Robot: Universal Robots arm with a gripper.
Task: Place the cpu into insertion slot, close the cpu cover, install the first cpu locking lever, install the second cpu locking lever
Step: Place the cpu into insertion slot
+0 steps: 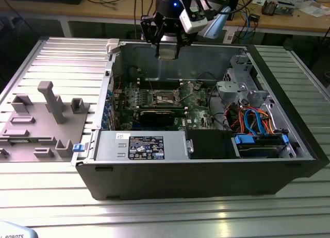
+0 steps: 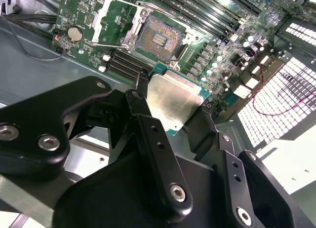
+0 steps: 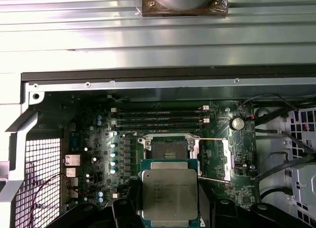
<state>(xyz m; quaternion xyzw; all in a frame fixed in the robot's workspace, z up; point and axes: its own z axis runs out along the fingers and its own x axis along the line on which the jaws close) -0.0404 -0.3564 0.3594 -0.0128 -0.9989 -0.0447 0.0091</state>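
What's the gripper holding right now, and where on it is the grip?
The gripper holds the cpu, clamped by two opposite edges, its silvery top face left uncovered.

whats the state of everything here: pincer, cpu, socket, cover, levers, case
pincer, shut on the cpu
cpu, held up, not yet seated
insertion slot, empty and uncovered
cpu cover, swung open
locking levers, unlatched
computer case, side open
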